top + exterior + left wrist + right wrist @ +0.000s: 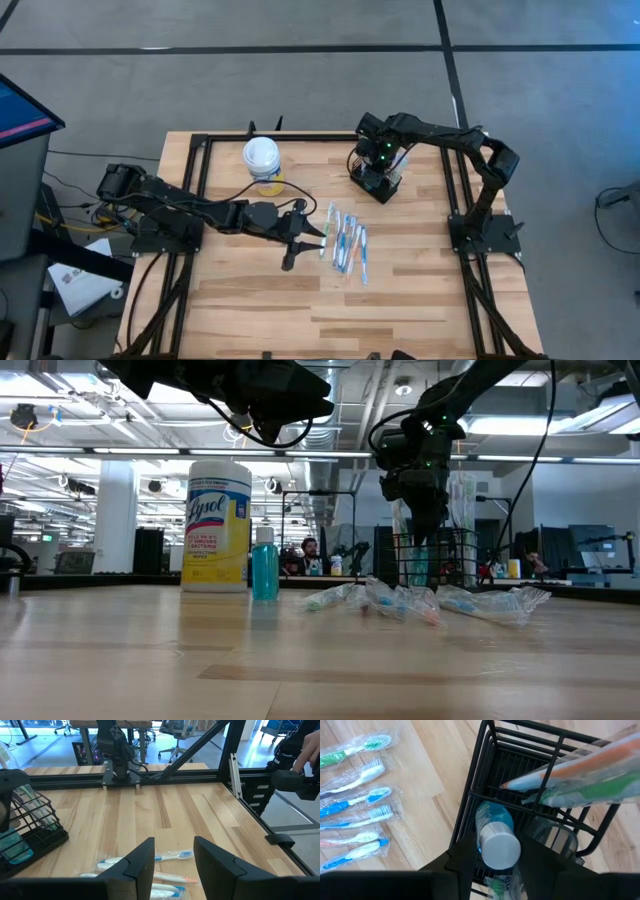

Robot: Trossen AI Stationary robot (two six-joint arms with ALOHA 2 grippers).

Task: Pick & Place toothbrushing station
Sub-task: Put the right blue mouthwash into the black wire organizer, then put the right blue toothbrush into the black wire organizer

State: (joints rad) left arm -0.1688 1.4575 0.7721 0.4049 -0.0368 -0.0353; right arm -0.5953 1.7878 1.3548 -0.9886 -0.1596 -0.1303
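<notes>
While the right gripper [378, 175] hovers, the caddy [376, 184] sits directly beneath.

Black wire caddy [485, 795], crinkly-wrapped toothbrushes [345, 243], matt wooden table [400, 290].

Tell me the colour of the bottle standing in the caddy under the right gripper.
Blue bottle with a silver-grey cap, clearest in the right wrist view.
</notes>
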